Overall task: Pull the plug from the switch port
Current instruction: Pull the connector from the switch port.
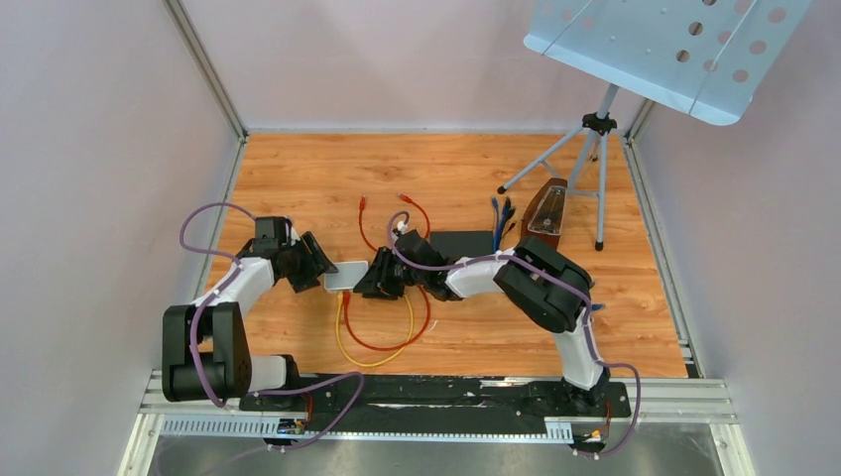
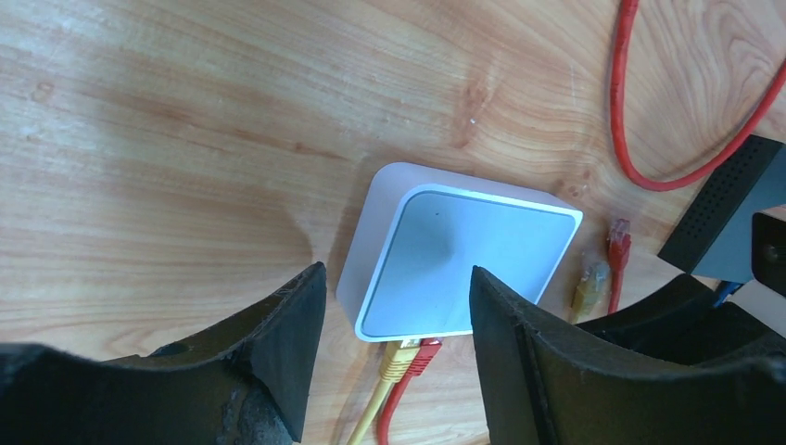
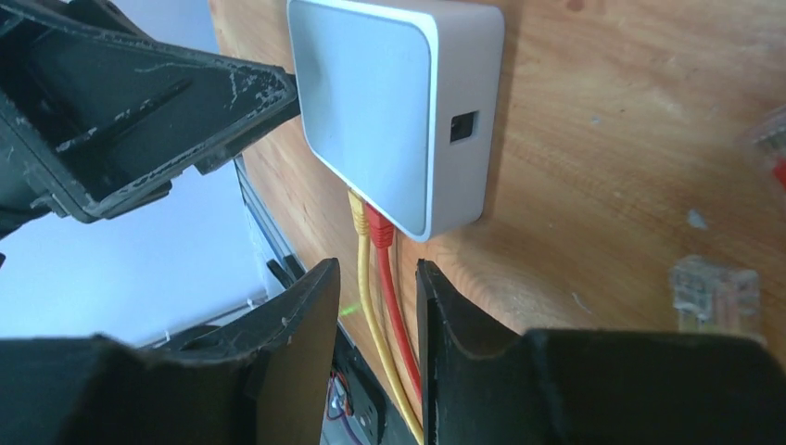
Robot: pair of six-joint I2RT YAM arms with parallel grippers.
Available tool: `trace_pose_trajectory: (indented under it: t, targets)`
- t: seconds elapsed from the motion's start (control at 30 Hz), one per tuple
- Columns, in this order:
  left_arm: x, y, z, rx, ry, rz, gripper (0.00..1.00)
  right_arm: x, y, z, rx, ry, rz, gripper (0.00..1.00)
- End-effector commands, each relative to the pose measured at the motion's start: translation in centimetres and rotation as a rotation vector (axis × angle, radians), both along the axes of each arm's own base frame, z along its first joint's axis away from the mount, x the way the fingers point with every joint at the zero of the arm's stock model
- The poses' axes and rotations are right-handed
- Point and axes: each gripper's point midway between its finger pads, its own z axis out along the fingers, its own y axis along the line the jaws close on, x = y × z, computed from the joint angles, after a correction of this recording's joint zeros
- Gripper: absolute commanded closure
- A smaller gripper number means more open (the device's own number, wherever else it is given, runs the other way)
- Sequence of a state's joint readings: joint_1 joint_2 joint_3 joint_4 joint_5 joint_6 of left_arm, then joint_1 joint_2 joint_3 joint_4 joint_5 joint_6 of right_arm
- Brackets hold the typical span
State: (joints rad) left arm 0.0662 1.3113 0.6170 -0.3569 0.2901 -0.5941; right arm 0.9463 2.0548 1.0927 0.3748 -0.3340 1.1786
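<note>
The white switch (image 2: 463, 260) (image 3: 399, 111) (image 1: 344, 275) lies flat on the wooden table. A yellow plug (image 2: 399, 357) (image 3: 357, 209) and a red plug (image 2: 424, 352) (image 3: 378, 227) sit side by side in its near edge. My left gripper (image 2: 399, 272) (image 1: 315, 260) is open and straddles the switch's plug end, one finger (image 2: 287, 343) left of it with a gap, the other close by its right edge. My right gripper (image 3: 375, 269) (image 1: 377, 278) hovers over the two cables just below the plugs, jaws narrowly apart, not touching either cable.
A black box (image 1: 461, 243) (image 2: 732, 213) lies right of the switch. Loose red (image 2: 618, 243) and yellow (image 2: 591, 283) plugs lie between them, and a clear plug (image 3: 714, 292) nearby. Red cable (image 1: 397, 213) and yellow cable (image 1: 372, 352) loop around. A tripod music stand (image 1: 595, 129) stands back right.
</note>
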Motion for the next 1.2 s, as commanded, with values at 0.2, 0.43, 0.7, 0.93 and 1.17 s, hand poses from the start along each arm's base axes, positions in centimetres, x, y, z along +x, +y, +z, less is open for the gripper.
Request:
trace_pose_trajectory:
  t: [0.2, 0.43, 0.7, 0.93, 1.17]
  targets:
    - [0.7, -0.9, 0.1, -0.057, -0.027, -0.015, 0.39, 1.4, 1.8, -0.8, 0.028, -0.012, -0.096, 0.65]
    - [0.2, -1.5, -0.6, -0.092, 0.014, -0.032, 0.43, 2.1, 2.0, -2.1, -0.037, -0.033, -0.156, 0.64]
    - [-0.5, -1.8, -1.1, -0.113, 0.029, -0.025, 0.49, 2.9, 1.7, -2.0, -0.026, -0.049, -0.115, 0.66]
    - [-0.7, -1.8, -1.3, -0.117, 0.036, -0.025, 0.50, 2.5, 1.6, -2.9, 0.018, 0.014, -0.144, 0.67]
    - [-0.7, -1.8, -1.4, -0.114, 0.036, -0.029, 0.51, 2.3, 1.0, -4.7, 0.022, 0.099, -0.174, 0.71]
